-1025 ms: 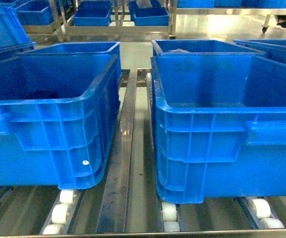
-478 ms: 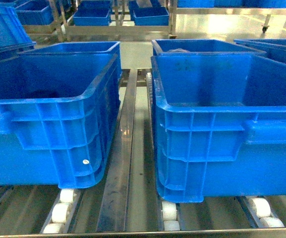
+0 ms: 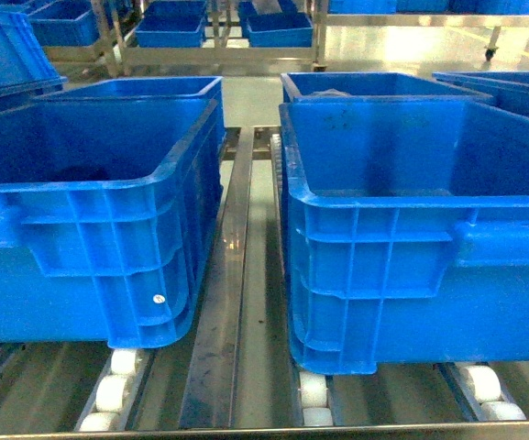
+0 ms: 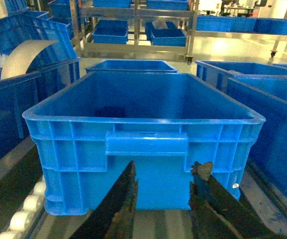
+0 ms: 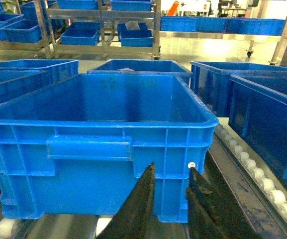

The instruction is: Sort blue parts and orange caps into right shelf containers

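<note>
Left tool [image 4: 163,181] open before crate [image 4: 145,144]; right tool [image 5: 170,181] likewise.

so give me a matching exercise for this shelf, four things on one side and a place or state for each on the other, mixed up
Things:
1. front left bin
2. steel rail
3. white rollers
4. left gripper

Place or state:
a. runs between the two front bins
b. under the bins' bottom edges
c. open, nothing between its fingers
d. blue, with a small white dot near its lower corner

Pairs: 1-d, 2-a, 3-b, 4-c
</note>
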### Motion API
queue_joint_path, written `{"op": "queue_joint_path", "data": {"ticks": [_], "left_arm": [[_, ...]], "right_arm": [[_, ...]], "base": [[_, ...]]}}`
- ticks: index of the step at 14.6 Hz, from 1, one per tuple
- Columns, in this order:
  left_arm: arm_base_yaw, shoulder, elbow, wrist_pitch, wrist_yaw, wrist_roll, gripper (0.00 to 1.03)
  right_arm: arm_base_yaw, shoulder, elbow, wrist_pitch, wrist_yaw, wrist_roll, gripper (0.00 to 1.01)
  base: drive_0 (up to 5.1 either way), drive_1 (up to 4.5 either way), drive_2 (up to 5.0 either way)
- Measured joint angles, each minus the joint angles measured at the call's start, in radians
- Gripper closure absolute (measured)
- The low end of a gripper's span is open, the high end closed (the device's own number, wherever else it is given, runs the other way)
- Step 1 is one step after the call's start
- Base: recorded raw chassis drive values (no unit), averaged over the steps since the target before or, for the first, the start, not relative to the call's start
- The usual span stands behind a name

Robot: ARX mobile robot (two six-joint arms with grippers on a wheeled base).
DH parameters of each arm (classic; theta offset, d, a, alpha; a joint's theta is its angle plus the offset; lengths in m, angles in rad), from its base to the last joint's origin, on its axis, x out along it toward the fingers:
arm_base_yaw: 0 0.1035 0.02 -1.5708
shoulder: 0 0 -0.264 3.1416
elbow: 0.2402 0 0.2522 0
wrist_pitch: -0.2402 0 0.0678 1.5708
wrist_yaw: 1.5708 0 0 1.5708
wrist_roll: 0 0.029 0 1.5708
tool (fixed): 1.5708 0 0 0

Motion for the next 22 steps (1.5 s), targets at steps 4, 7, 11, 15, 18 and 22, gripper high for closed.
{"op": "queue_joint_path", "data": {"ticks": [4,7,11,15,18,22], "left_arm": [[0.0,0.0,0.0,0.0,0.0,0.0,0.41],[0.0,0.0,0.0,0.0,0.0,0.002,0.03],[0.0,0.0,0.0,0.0,0.0,0.003,0.05],[0.0,0.0,0.0,0.0,0.0,0.003,0.05],[0.0,0.0,0.0,0.0,0.0,0.003,0.05],[0.0,0.0,0.0,0.0,0.0,0.003,0.05]], "right_arm": [[0.0,0.0,0.0,0.0,0.0,0.0,0.48],[0.0,0.0,0.0,0.0,0.0,0.0,0.05],[0.0,0.0,0.0,0.0,0.0,0.0,0.03],[0.0,0.0,0.0,0.0,0.0,0.0,0.03],[0.0,0.0,0.0,0.0,0.0,0.0,0.03],[0.0,0.0,0.0,0.0,0.0,0.0,0.03]], "base": [[0.0,0.0,0.0],[0.0,0.0,0.0],[0.0,0.0,0.0],[0.0,0.0,0.0],[0.0,0.0,0.0],[0.0,0.0,0.0]]}}
